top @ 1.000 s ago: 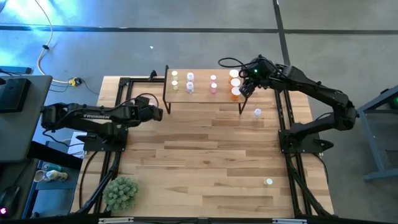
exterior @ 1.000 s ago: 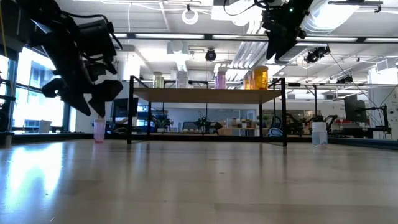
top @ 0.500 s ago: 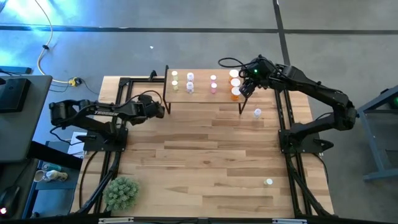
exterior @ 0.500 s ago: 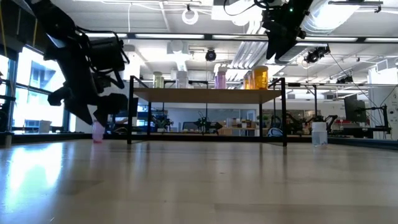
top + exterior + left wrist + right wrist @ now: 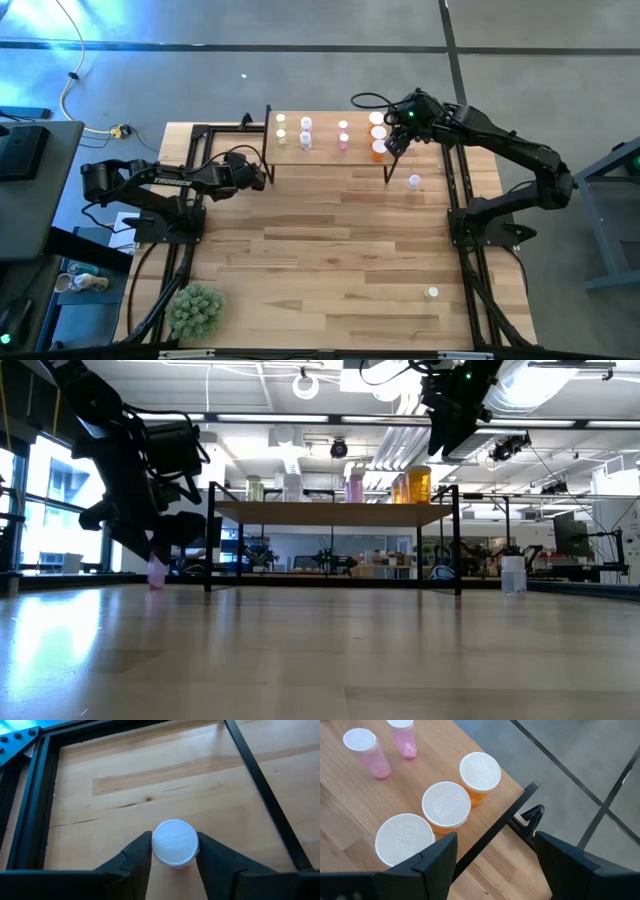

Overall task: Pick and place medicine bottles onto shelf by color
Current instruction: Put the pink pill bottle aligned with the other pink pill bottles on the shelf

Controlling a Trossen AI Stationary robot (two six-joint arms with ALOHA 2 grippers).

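Observation:
My left gripper (image 5: 174,851) is low at the table's far left, beside the shelf's left leg (image 5: 267,170), with its fingers around a pink bottle with a white cap (image 5: 174,842) that stands on the table (image 5: 157,572). My right gripper (image 5: 495,855) is open and empty above the right end of the shelf (image 5: 325,147), over three orange bottles (image 5: 446,806). Yellow-green (image 5: 281,126), lavender (image 5: 305,131) and pink (image 5: 343,134) bottles stand on the shelf too. My left gripper has the pink bottle between its two fingers (image 5: 142,851), one on either side just under the white cap's rim (image 5: 155,851). The fingers come from above, slanting down. The bottle stands upright with its base on the table (image 5: 157,584).
A lavender-white bottle (image 5: 414,181) stands on the table to the right of the shelf's right leg, also in the low view (image 5: 513,575). A yellow-green bottle (image 5: 431,293) stands near the front right. A spiky green plant (image 5: 195,308) sits at the front left corner.
My left gripper has moved toward the shelf's left leg and come down over the pink bottle, then stayed there. The bottle still stands in its place.

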